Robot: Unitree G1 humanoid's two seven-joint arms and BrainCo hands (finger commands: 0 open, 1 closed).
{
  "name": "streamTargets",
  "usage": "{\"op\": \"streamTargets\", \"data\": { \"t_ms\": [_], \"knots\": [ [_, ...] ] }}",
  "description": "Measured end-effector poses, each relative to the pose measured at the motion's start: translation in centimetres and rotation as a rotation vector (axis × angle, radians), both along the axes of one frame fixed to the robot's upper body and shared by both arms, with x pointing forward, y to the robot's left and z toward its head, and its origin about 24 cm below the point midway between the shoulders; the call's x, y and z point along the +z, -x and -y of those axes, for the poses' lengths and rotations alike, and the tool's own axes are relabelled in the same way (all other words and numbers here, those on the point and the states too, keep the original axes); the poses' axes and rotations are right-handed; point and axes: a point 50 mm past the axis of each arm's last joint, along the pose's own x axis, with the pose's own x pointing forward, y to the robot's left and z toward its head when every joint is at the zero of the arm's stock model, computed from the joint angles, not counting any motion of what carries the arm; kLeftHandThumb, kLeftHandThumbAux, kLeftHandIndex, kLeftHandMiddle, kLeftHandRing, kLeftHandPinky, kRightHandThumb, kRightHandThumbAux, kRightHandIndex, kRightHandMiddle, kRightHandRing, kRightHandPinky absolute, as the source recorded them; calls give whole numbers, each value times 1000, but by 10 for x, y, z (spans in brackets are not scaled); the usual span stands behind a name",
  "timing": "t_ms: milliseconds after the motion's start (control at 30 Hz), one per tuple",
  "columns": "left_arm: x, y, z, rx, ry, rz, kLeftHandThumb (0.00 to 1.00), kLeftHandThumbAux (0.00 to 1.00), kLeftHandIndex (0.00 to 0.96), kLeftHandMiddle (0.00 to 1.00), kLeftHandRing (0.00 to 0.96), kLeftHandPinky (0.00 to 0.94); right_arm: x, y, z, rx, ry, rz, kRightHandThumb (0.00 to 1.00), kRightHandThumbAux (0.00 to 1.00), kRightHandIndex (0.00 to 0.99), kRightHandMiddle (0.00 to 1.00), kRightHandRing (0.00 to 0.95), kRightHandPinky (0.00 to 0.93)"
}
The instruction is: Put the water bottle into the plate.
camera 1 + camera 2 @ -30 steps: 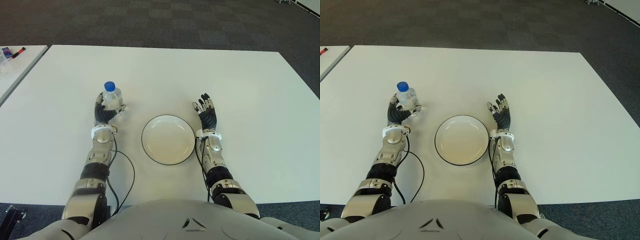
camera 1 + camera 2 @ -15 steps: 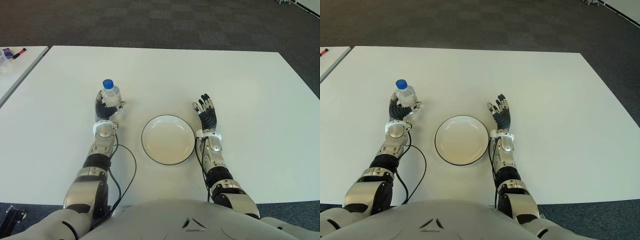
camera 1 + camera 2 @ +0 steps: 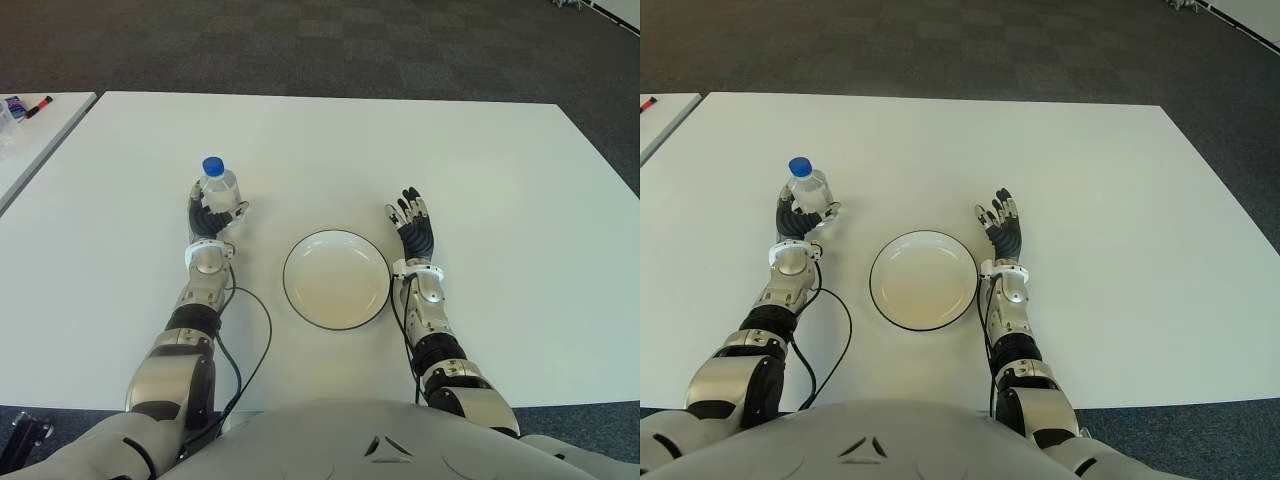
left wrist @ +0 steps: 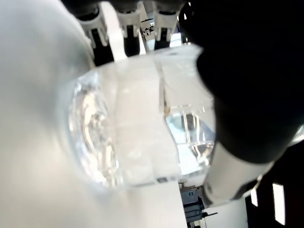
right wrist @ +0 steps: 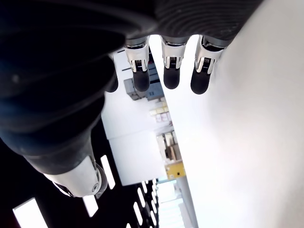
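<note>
From the eye views you see the left hand open around the upright, blue-capped water bottle, left of the empty plate on the white tabletop. Your left wrist view confirms fingers around clear plastic. Right of the plate, the right hand holds nothing, fingers extended.

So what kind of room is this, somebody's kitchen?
Probably not; it looks like a lab or office. A bare white table holds just one plate and one water bottle, over dark carpet tiles.
</note>
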Motion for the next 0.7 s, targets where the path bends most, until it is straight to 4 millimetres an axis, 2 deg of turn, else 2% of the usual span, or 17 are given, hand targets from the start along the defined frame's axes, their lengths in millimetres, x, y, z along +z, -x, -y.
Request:
{"op": "streamTargets", "data": {
  "t_ms": [700],
  "knots": [
    [-3, 0, -1, 5, 0, 30, 0, 894, 131, 94, 60, 44, 0, 0, 1, -6, -1, -5, 0, 779, 71, 64, 56, 109]
  ]
}}
